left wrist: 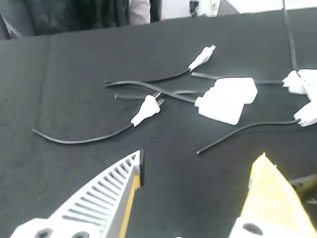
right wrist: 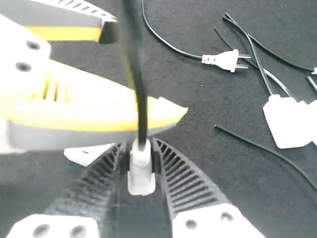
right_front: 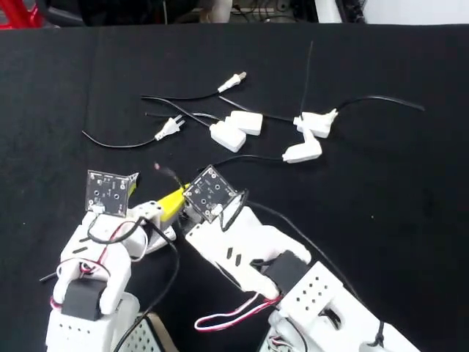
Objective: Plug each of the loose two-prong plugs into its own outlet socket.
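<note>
Plug (right wrist: 140, 177) inside right end effector (right wrist: 138, 146)

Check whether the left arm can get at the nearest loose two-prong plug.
Probably yes: the left gripper is open and only bare table lies between it and the two-prong plug. The right gripper, shut on a second plug, crowds it.

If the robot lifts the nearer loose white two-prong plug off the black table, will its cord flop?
Probably: the thin black cord lies in loose curves behind the white two-prong plug. It looks small, so likely light.
</note>
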